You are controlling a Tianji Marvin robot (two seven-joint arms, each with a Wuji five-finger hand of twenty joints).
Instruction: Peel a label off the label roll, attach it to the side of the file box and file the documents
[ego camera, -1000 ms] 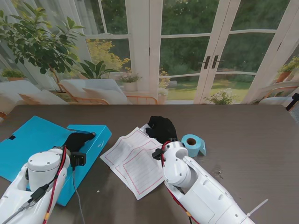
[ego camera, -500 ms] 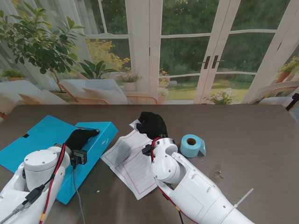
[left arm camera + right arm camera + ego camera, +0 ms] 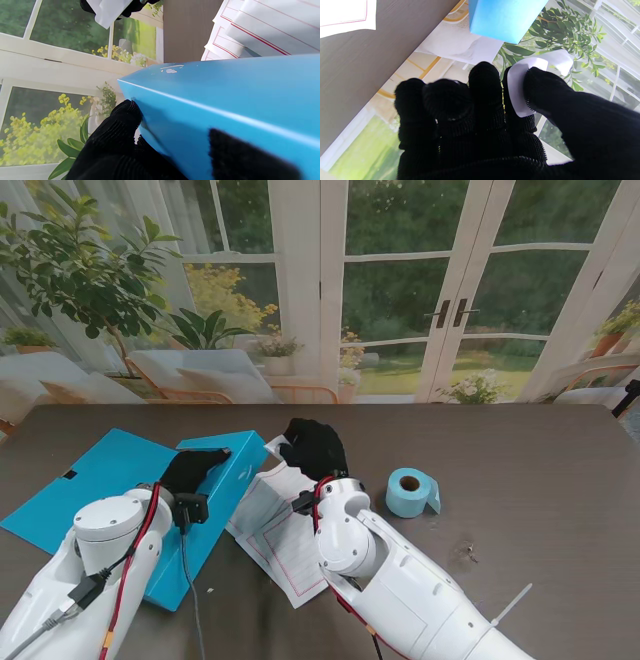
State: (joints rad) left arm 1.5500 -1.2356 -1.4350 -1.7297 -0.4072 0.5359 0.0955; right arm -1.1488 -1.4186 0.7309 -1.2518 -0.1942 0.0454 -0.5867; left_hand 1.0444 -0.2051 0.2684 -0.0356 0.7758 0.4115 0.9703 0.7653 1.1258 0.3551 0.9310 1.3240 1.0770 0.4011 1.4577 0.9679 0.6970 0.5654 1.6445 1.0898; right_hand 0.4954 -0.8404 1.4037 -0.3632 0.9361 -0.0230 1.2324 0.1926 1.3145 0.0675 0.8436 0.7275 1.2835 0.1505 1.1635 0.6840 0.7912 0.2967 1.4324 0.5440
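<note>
Leftward now, right hand pinches the label; left hand fingers grip the file box.

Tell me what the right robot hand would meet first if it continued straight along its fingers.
Probably the blue file box: the right robot hand, pinching a white label, points toward its corner. Depth is unclear.

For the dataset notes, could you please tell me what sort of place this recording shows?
Probably a home sunroom or garden-facing room used as a desk: a dark wooden table stands before white glazed doors, with a leafy potted plant and pale lounge chairs beyond.
</note>
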